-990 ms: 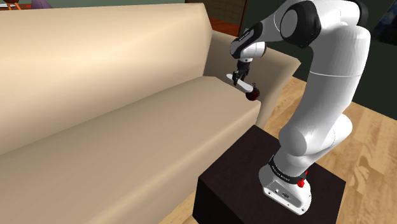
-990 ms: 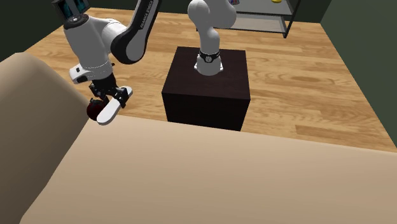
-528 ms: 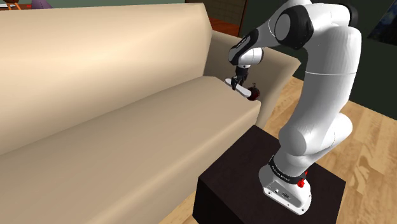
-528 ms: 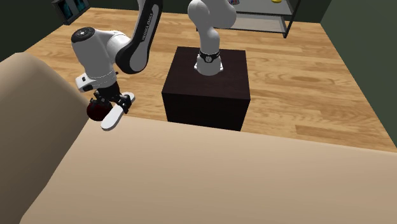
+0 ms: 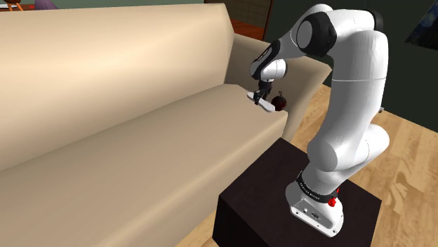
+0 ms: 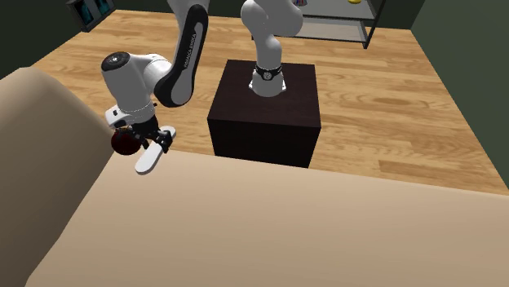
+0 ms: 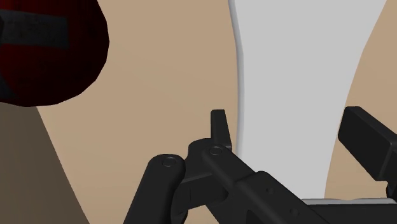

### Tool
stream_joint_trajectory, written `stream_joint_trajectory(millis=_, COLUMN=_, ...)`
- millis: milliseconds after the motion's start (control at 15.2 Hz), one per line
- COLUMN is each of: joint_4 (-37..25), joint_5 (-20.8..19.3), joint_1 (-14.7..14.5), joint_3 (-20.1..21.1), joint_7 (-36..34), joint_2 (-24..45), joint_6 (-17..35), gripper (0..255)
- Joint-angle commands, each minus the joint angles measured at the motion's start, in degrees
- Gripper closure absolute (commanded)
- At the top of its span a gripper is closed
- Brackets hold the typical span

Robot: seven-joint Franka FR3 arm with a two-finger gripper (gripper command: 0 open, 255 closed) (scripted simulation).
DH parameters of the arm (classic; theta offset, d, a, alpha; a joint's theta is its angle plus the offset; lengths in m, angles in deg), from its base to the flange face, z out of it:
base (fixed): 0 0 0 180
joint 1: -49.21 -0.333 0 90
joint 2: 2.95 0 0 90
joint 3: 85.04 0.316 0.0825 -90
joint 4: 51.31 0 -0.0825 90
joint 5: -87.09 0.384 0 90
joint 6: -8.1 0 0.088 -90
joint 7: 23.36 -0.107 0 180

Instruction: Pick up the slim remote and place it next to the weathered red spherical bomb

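Pincer (image 7: 292, 130) grasping the remote (image 7: 299, 63) just beside the bomb (image 7: 44, 51): settle it flat on the sofa (image 5: 140, 161) before you release.

No text can be read for sure. In the shoulder view, at the lower right of the frame, the black ring (image 5: 313, 188) around the foot of the arm (image 5: 358, 91) carries small pale letters, too small to make out. In the second exterior view, upper left, the dark panel (image 6: 192, 41) on the arm bears similar lettering, also illegible.
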Motion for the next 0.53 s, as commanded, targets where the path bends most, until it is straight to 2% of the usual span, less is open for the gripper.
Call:
stream_joint_trajectory(millis=0, joint_4=-0.3, joint_5=0.4, joint_1=0.2, joint_3=0.3, joint_7=0.2, joint_2=1.4, joint_6=1.0, gripper=255)
stream_joint_trajectory(millis=462, joint_4=-0.9, joint_5=1.7, joint_1=1.1, joint_3=1.4, joint_7=1.0, joint_2=5.8, joint_6=4.9, gripper=255)
